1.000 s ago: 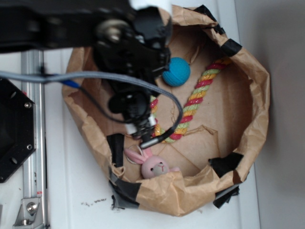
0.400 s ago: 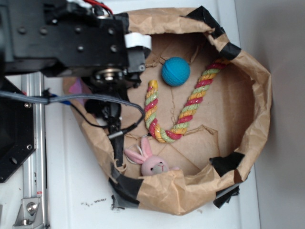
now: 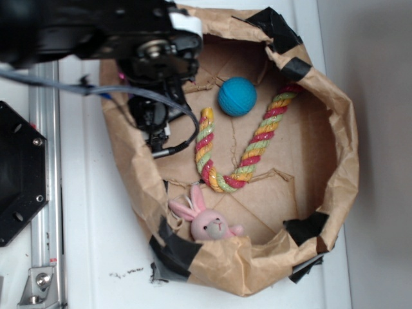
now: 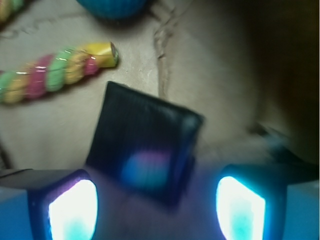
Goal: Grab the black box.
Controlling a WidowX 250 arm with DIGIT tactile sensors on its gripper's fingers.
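1. Wrist view: the black box [image 4: 145, 150] lies flat on the brown paper floor, turned at an angle, just ahead of the gripper [image 4: 156, 207]. The two glowing fingertips [image 4: 72, 210] stand spread, one to either side of the box's near edge, neither touching it as far as the blur allows.

2. Exterior view: the arm [image 3: 148, 45] reaches over the upper-left rim of the paper bag [image 3: 341, 167]. The box itself is hidden under the arm there, so only the wrist camera shows it.

3. Progress, as a judgement: the approach looks done and the jaws are lined up on the box, but nothing is gripped. What is left is the final descent, the squeeze and the lift. The angled lie of the box may call for a small wrist turn so the pads meet flat sides and not corners.

4. Relative to the box: one end of the striped rope [image 4: 55, 72] lies just beyond its far-left corner, and the blue ball [image 4: 112, 7] sits farther off past that, at the frame's top edge.

5. Count: one black box, one blue ball [image 3: 237, 96], one striped rope [image 3: 244, 154] bent in a V, one pink bunny toy [image 3: 206, 222] against the bag's lower wall, one paper bag patched with black tape.

6. Outside the bag, one black hexagonal plate [image 3: 19, 174] sits on the white table [image 3: 96, 257], well apart from the box.
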